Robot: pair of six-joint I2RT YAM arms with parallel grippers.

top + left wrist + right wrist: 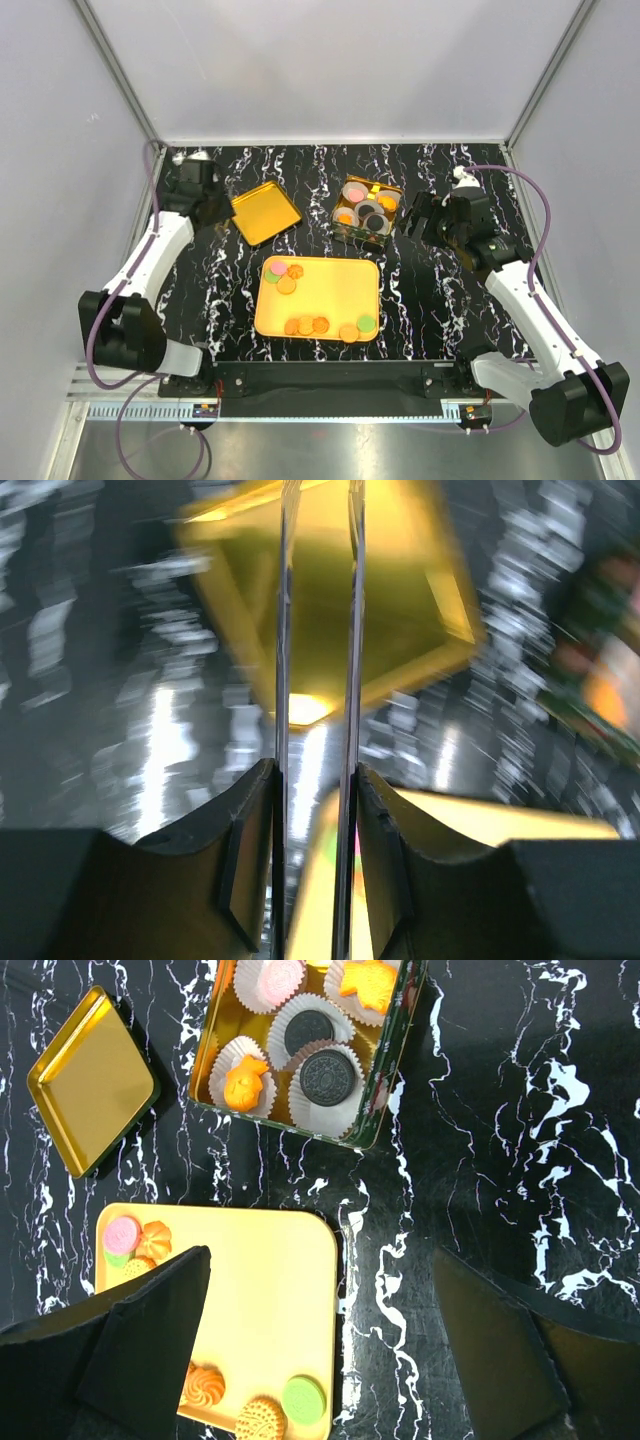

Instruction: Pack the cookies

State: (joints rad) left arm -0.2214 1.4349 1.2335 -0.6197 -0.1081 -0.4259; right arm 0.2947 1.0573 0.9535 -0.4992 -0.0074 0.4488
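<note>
Several cookies lie on the yellow-orange tray (330,290): a pink-and-green pair (275,270) at its far left, and a row at its near edge ending in a green one (367,323). They also show in the right wrist view (303,1398). More cookies sit in white paper cups in the gold tin (368,208). My left gripper (222,207) is at the left corner of the gold lid (265,212). In the blurred left wrist view its jaws (318,680) stand close together over the lid's (400,580) corner, with nothing seen between them. My right gripper (418,215) is open and empty beside the tin.
The tin (385,1090) stands at the back, right of centre, and the lid (90,1080) lies to its left. The tray (270,1300) lies in front of both. White walls enclose the black marbled table (440,300) on three sides.
</note>
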